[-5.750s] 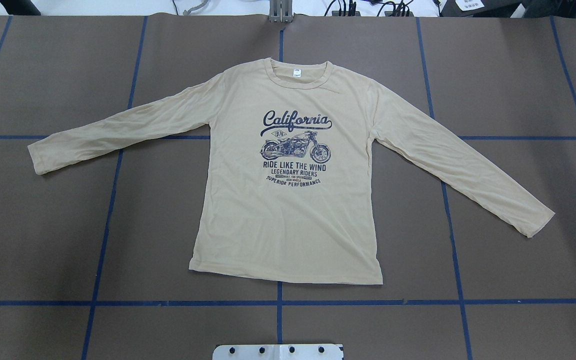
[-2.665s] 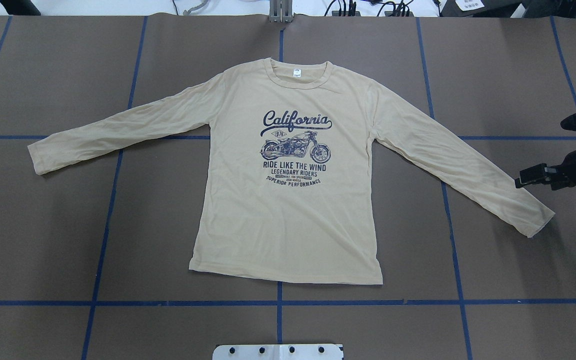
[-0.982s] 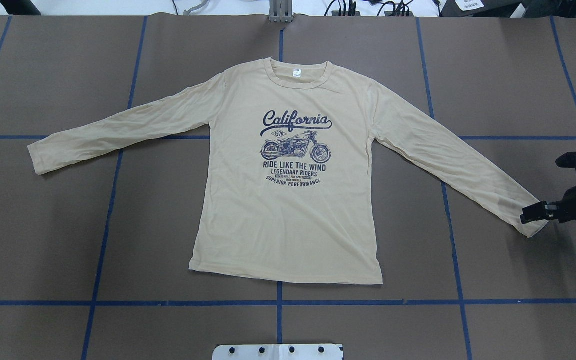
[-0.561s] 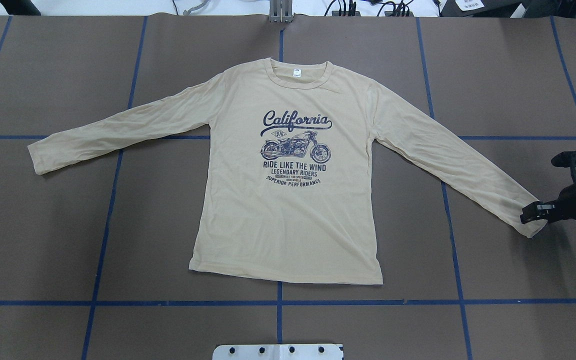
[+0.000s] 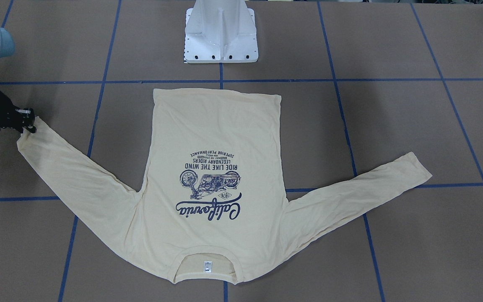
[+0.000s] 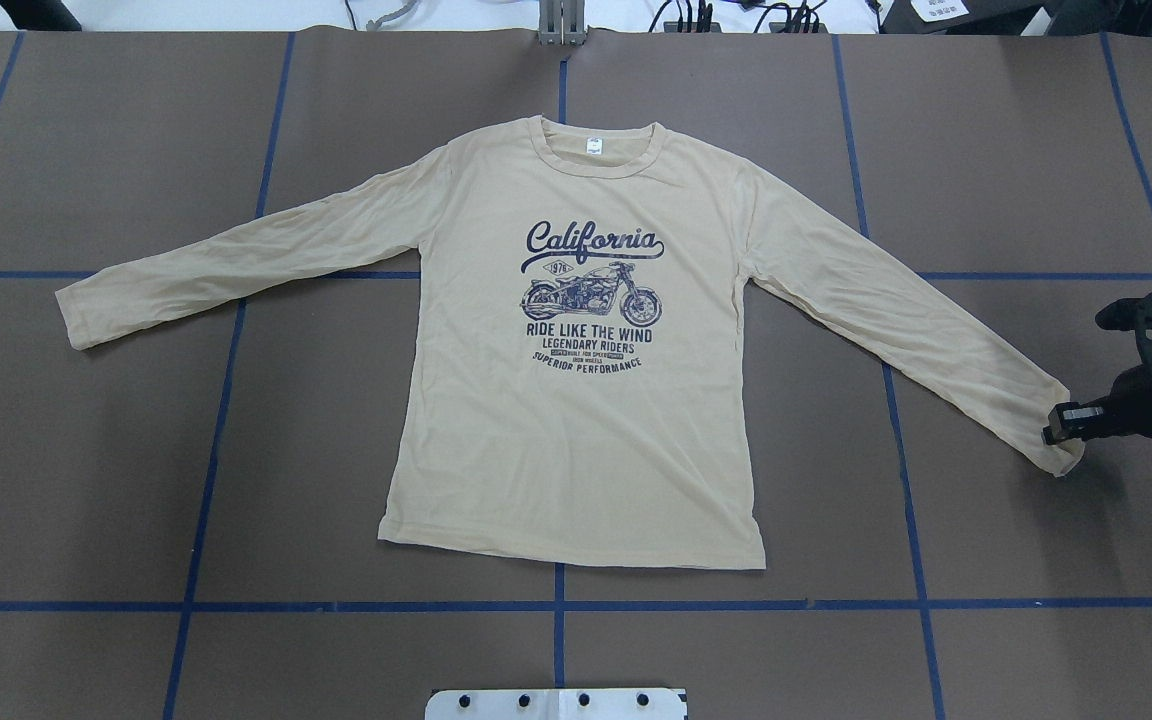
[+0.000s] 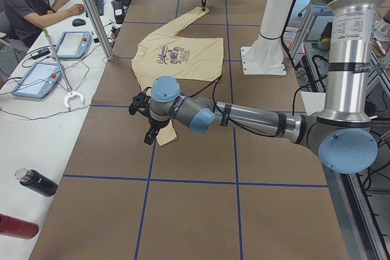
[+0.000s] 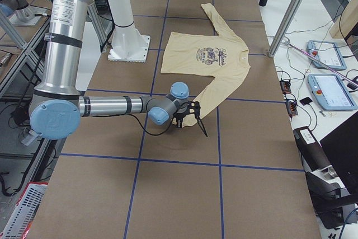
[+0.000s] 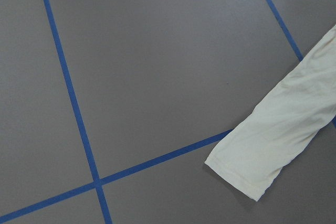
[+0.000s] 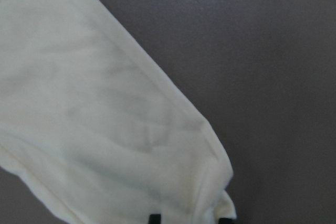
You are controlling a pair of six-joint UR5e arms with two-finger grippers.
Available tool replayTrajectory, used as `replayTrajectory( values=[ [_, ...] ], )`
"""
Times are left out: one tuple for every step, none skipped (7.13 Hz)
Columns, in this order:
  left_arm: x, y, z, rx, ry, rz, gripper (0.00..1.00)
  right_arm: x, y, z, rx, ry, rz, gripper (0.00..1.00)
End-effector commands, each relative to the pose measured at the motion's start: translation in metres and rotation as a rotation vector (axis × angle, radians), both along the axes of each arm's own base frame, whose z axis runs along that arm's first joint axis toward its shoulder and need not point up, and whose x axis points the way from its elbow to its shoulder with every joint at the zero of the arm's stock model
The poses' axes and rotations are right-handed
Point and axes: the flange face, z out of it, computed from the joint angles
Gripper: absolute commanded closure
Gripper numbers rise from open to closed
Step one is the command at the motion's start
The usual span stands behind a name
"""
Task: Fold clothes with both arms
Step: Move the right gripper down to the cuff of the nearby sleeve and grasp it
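While the left gripper (image 7: 148,135) hung above bare table (image 6: 86,480), apart from the left cuff (image 6: 76,318) and with a finger spread I could not tell, the T-shirt (image 6: 576,440) lay flat and print-up mid-table. Its sleeves were spread, presumably so each arm could take a cuff and fold inward. At the far right, the right gripper (image 6: 1058,436) sat low, narrowed onto the right cuff (image 6: 1066,458) and apparently pinching it. Compared with a moment earlier, that cuff had bunched and drawn in slightly; the rest of the garment had not shifted.
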Motion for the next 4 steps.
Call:
replayTrajectory(
  values=[
    [0.000,0.000,0.003,-0.006,-0.001,0.000,0.00,-0.002,-0.001,-0.017,0.015,-0.026,-0.007,1.00],
    [0.000,0.000,0.003,-0.006,-0.001,0.000,0.00,0.000,-0.001,-0.030,0.029,-0.038,-0.001,1.00],
    [0.000,0.000,0.003,-0.007,0.000,0.000,0.00,0.001,-0.007,-0.049,0.052,-0.064,0.012,1.00],
    [0.000,0.000,0.004,-0.009,-0.001,0.000,0.00,0.000,-0.036,-0.087,0.072,-0.146,0.026,1.00]
  ],
)
